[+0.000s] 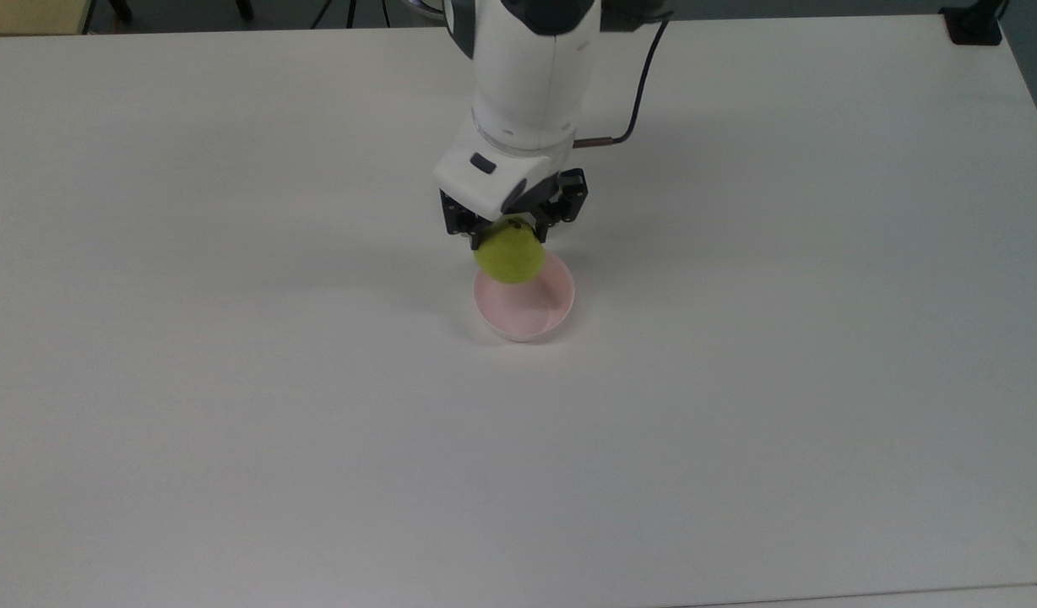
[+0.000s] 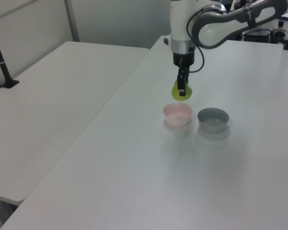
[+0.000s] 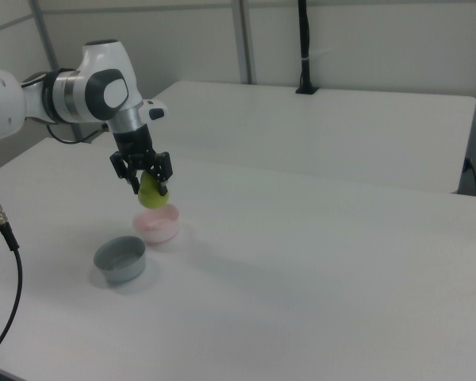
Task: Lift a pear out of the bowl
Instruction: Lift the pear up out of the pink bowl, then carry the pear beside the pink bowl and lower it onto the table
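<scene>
Gripper point(image 1: 508, 230) hangs above the tabletop point(image 1: 231, 380), pointing straight down, with its fingers point(image 1: 459, 221) clamped on the pear point(image 1: 509, 253). Black fingers sit on opposite sides of the fruit's upper part; the gap between them is taken up by the pear, so they are partly closed, not together. In the right view one finger point(image 3: 163, 184) overlaps the near face of the pear point(image 3: 150, 193), the other sits on its far side.

Pear: yellow-green, held in the air, clear of the bowl point(image 1: 531, 312). In the left view the pear point(image 2: 178, 92) hangs above the bowl point(image 2: 177, 115) with tabletop visible between them. In the top view it overlaps the bowl's far rim.

Bowl: pale pink, upright on the tabletop, pink inside bare. A grey bowl point(image 2: 213, 119) stands just beside it, on the left view's right; in the right view the grey bowl point(image 3: 120, 259) lies nearer the camera, to the right view's left of the pink one point(image 3: 157, 223). The two bowls are not touching.

Arm point(image 2: 216, 19) reaches in from the far side in the left view.
</scene>
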Controlling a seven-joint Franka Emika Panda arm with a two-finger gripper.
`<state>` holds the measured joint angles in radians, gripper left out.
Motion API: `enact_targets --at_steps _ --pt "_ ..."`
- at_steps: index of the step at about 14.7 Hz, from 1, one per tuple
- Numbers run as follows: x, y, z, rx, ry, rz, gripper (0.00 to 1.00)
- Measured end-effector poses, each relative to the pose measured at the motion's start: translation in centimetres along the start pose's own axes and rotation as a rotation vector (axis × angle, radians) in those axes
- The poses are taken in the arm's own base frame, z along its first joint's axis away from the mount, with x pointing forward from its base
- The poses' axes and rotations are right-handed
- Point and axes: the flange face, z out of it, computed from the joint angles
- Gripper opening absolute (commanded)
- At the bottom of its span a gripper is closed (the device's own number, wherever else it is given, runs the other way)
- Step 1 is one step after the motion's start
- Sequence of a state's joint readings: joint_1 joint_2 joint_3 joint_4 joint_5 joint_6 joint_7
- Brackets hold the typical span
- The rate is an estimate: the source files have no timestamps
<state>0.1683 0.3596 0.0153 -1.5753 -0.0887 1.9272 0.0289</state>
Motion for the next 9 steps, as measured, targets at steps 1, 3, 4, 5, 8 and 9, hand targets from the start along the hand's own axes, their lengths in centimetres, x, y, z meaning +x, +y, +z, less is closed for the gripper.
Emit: enact_targets --at_steps 1,3,4,5,8,9 --pt "-0.1 0.8 -0.3 -0.001 0.004 0.012 0.46" --pt "-0.2 3.0 -0.3 -0.002 0.003 0.046 0.46" --pt "-0.4 5.3 -0.2 -0.004 0.001 0.079 0.46" --pt "-0.6 7.8 -0.2 -0.006 0.003 0.101 0.46" --pt "-1.4 13.8 -0.5 -0.008 0.011 0.140 0.46" --pt "-1.5 14.8 -0.2 -0.009 0.011 0.146 0.47"
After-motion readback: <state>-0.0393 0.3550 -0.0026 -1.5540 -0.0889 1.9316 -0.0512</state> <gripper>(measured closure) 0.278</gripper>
